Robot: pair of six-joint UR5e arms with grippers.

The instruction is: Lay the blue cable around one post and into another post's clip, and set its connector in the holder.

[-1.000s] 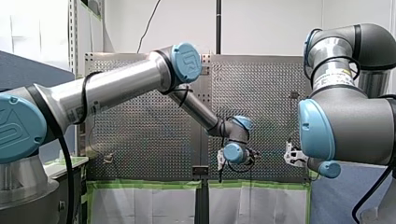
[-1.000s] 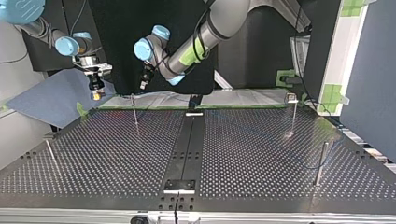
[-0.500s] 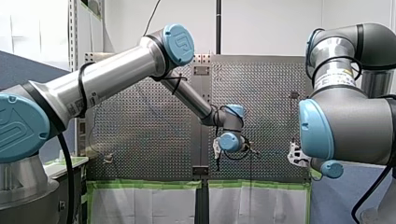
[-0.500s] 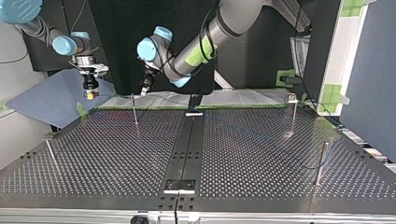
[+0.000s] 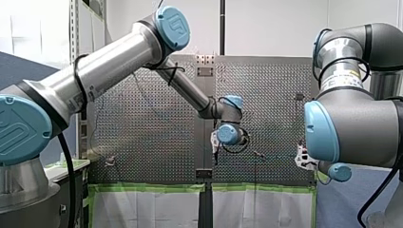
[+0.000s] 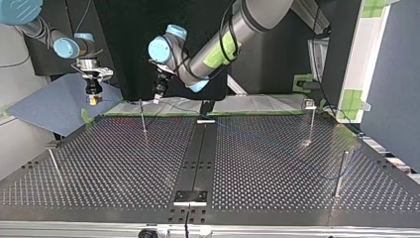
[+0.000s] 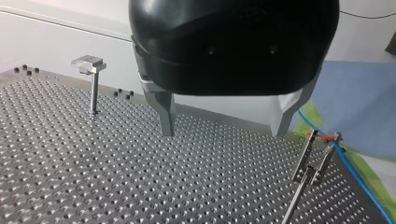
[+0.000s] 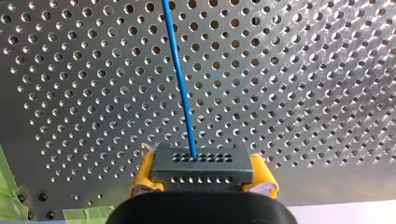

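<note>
Top view upper left: right gripper (image 6: 92,99) pinches connector (image 8: 203,161); left gripper (image 7: 223,130) spread wide, empty. Risk: cable (image 8: 180,70) snags post (image 7: 302,158), connector slips.

Perforated table (image 6: 99,168), 4 upright posts (image 6: 142,119), black centre strip (image 6: 198,158)

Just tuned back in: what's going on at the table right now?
My right gripper is shut on the connector, a yellow pad on either side. The blue cable runs from it out over the perforated table. My left gripper is open and empty, above the table near the clip post. The cable passes that post's top, but I cannot tell whether it sits in the clip. The connector is not yet in its holder.
</note>
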